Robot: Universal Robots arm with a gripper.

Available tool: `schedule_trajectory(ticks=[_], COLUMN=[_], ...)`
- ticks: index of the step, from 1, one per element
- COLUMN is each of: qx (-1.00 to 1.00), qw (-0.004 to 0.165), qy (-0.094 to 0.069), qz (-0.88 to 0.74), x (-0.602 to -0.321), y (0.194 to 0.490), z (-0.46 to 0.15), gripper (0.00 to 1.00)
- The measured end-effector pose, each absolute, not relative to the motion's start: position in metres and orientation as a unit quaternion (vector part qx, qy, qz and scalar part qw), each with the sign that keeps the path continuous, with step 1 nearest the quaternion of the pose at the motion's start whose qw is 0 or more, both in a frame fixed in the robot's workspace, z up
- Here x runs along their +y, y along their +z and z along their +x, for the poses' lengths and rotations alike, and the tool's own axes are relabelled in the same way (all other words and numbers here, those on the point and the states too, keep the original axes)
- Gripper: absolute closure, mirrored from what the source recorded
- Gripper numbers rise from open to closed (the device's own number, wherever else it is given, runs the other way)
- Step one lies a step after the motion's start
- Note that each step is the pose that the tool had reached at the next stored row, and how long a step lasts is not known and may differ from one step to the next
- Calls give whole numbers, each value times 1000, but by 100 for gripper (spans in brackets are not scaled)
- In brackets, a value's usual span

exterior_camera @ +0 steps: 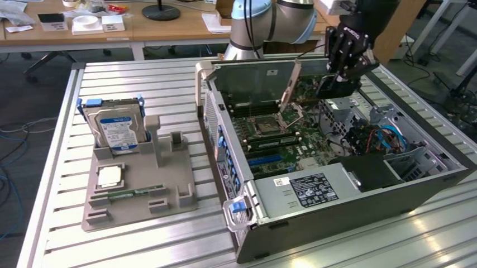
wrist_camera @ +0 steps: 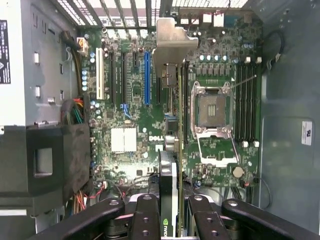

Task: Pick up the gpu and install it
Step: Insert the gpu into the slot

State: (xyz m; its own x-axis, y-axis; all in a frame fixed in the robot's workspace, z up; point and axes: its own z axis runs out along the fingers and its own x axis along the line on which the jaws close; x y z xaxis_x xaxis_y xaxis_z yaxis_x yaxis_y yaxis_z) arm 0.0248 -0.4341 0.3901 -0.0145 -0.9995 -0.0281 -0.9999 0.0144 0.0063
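Observation:
The gpu (exterior_camera: 316,92) hangs edge-down over the open computer case (exterior_camera: 417,184), above the motherboard (exterior_camera: 272,139). My gripper (exterior_camera: 344,70) is shut on the card's end away from its silver end bracket (exterior_camera: 289,89). In the wrist view the gpu (wrist_camera: 168,185) runs edge-on away from my gripper (wrist_camera: 172,220), its black cooler on one face. Its bracket (wrist_camera: 172,45) points toward the case's slotted rear wall. The card lies beside the blue expansion slot (wrist_camera: 147,77), between it and the CPU socket (wrist_camera: 215,110). It is clear of the board, touching no slot.
A grey fixture (exterior_camera: 171,195) on the exterior view's left holds a blue-labelled hard drive (exterior_camera: 115,125), a RAM stick (exterior_camera: 134,194) and a small square chip (exterior_camera: 109,176). Inside the case are the power supply (exterior_camera: 313,190), a black duct (wrist_camera: 50,160), coloured cables (exterior_camera: 380,137) and RAM slots (wrist_camera: 245,105).

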Motion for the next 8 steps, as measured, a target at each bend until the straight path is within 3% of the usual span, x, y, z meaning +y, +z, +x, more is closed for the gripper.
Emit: schedule_trajectory(ticks=[8], qx=[712], qw=[9], qy=[12], qz=[-702], x=[-434], y=[389], z=[14], gripper=[73])
